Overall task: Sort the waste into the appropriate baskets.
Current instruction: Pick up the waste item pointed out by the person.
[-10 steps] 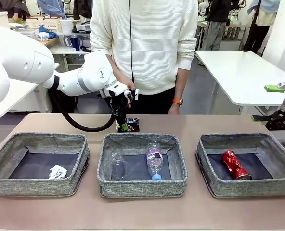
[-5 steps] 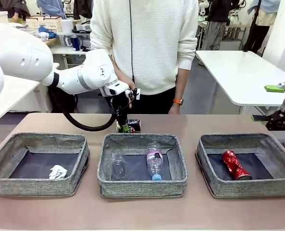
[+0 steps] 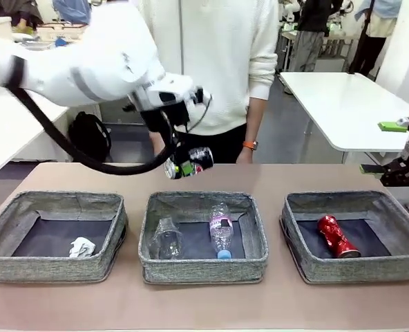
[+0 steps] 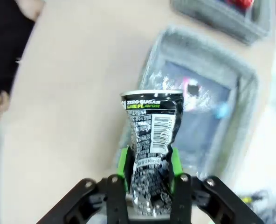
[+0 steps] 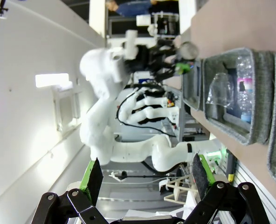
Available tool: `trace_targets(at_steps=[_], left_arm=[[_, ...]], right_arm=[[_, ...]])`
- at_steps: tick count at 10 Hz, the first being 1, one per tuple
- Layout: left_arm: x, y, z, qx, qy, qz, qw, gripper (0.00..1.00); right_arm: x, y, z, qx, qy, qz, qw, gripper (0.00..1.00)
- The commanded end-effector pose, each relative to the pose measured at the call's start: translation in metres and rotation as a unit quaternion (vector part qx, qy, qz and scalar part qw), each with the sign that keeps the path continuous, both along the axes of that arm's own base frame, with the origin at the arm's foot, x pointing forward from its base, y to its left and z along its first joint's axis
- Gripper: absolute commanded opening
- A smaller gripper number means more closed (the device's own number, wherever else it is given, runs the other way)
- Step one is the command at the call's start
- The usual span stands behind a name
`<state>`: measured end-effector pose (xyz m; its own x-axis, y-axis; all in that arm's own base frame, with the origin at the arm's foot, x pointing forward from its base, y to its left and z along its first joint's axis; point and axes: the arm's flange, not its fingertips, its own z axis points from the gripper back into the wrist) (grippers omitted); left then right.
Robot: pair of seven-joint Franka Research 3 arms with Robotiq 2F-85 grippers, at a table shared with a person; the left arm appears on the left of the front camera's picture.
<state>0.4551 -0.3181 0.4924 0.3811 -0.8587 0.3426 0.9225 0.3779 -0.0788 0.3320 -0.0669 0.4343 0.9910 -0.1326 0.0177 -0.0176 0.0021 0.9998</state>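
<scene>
baskets sit three in a row on the tan worktop [image 3: 204, 304]: left basket [image 3: 52, 235], middle basket [image 3: 203, 235] and right basket [image 3: 353, 235], each grey and woven with a dark floor. the left hand [image 3: 178, 166] is raised above the far side of the worktop, behind the middle basket, and is clenched on the crushed dark multicoloured can [image 3: 189, 163], which hangs clear of the surface and tilts sideways. in the left wrist view the green pads [image 4: 124, 163] press both flanks of that can near its lower end, with the print side (barcode and "zero sugar lime flavor") facing the camera and the middle basket blurred beneath it. the right hand [image 3: 391, 149] waits at the right edge of the front view, beyond the right basket, its fingers spread wide and gripping nothing; the right wrist view shows the two pads well apart with empty space between. a crumpled white paper ball [image 3: 82, 247] lies in the left basket. the clear plastic cup [image 3: 166, 239] and the clear pink-labelled blue-capped bottle [image 3: 222, 232] lie side by side in the middle basket. the crushed red can [image 3: 338, 236] rests in the right basket. a person in a white sweater [image 3: 218, 62] stands at the far side.
</scene>
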Motion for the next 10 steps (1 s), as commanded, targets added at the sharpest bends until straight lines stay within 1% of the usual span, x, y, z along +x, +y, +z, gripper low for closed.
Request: trace_targets(at_steps=[1,2,3,4,5,8,9,10], left_arm=[[-0.054,-0.006,0.030,-0.063,-0.041,0.155,0.985,0.00],[-0.075,-0.016,0.039,-0.105,-0.011,0.160,0.981,0.00],[-0.085,-0.020,0.044,-0.131,-0.029,0.177,0.975,0.00],[-0.070,-0.007,0.039,-0.093,-0.076,0.136,0.983,0.00],[-0.079,-0.023,0.061,-0.105,-0.001,0.164,0.981,0.00],[-0.079,-0.023,0.061,-0.105,-0.001,0.164,0.981,0.00],[-0.081,-0.024,0.055,-0.110,-0.010,0.164,0.980,0.39],[-0.083,-0.026,0.066,-0.054,-0.013,0.232,0.971,0.39]], right_arm=[[-0.002,0.000,0.003,0.001,0.000,0.004,1.000,1.00],[-0.002,0.000,0.003,0.001,0.000,0.004,1.000,1.00],[-0.002,0.000,0.003,0.001,0.000,0.004,1.000,1.00],[-0.002,0.000,0.003,0.001,0.000,0.004,1.000,1.00],[-0.002,0.000,0.003,0.001,0.000,0.004,1.000,1.00],[-0.002,0.000,0.003,0.001,0.000,0.004,1.000,1.00],[-0.002,0.000,0.003,0.001,0.000,0.004,1.000,1.00],[-0.002,0.000,0.003,0.001,0.000,0.004,1.000,1.00]])
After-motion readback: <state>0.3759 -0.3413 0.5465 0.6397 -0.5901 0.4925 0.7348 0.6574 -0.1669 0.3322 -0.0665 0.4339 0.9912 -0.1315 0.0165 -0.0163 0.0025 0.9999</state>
